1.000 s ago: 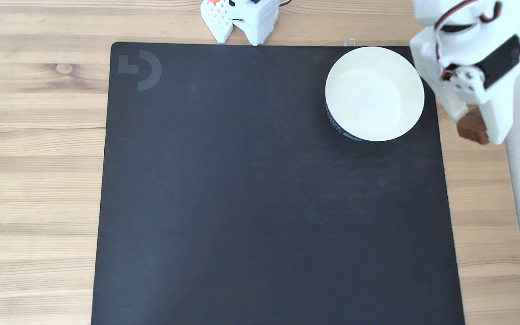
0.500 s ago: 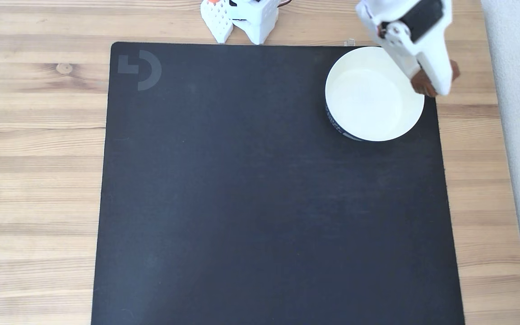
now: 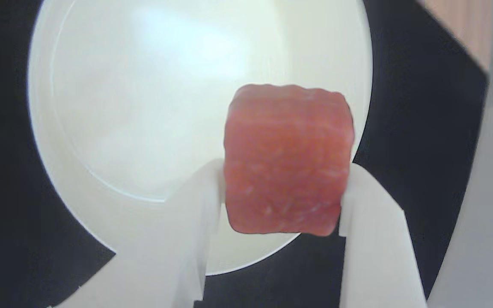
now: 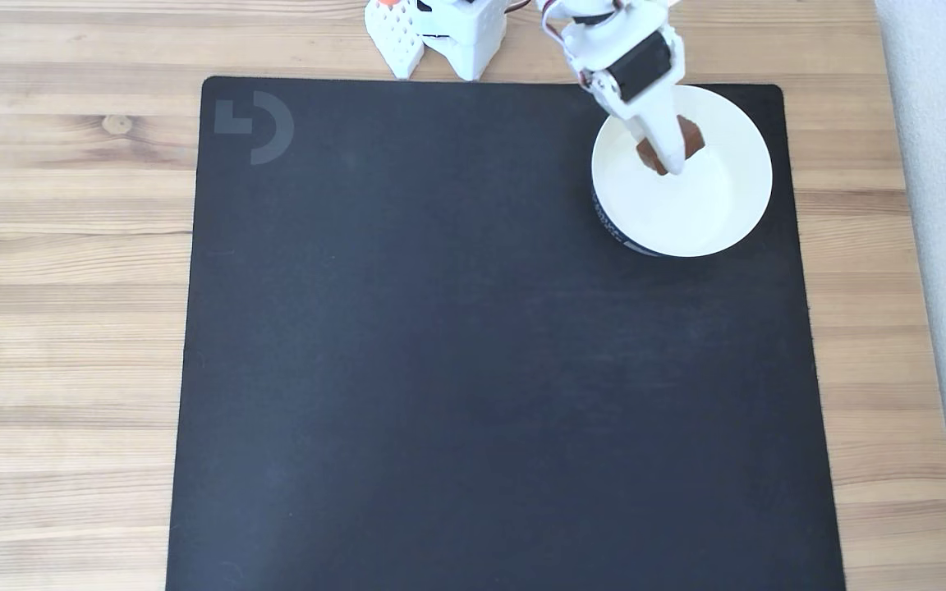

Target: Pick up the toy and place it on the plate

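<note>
I have the pincer (image 3: 280,188) clamped on the toy (image 3: 287,158), hanging over the plate (image 4: 727,213), so I judge the placing step remains: lower slightly, then release.

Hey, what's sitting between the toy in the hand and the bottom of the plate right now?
Nothing: in the wrist view the plate below the held toy is bare.
</note>
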